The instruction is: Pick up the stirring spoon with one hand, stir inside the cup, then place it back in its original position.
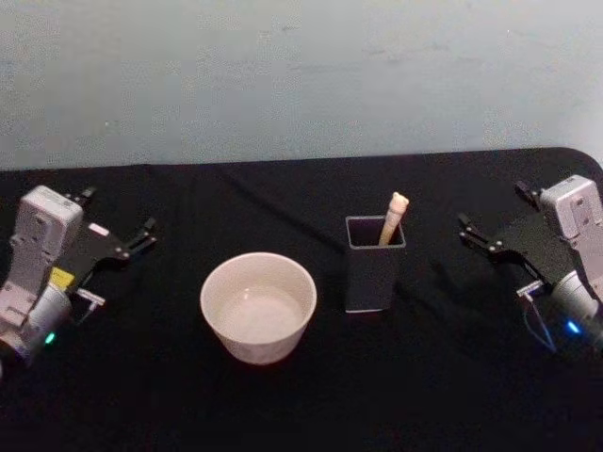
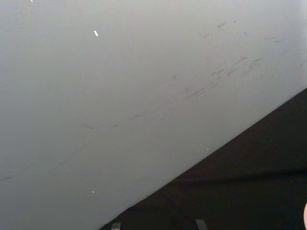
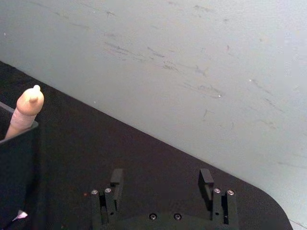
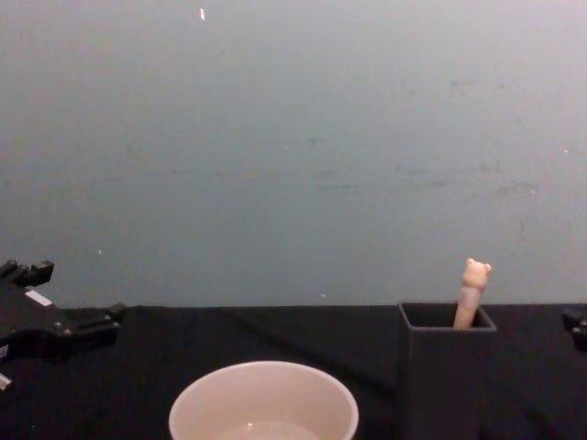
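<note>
Bear-headed stirring spoon standing in dark square holder.
Beige handle pokes out; left pincer and right pincer spread wide.

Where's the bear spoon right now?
In the head view, the spoon stands handle-up in the dark holder, right of the middle, just to the right of the cup.

a black-covered table fills the foreground, matt and plain, with a faint crease running back from the middle; its far right corner is rounded; behind its far edge rises a pale grey-blue wall; the wall carries thin dark scuffs and one small white fleck high up
</note>
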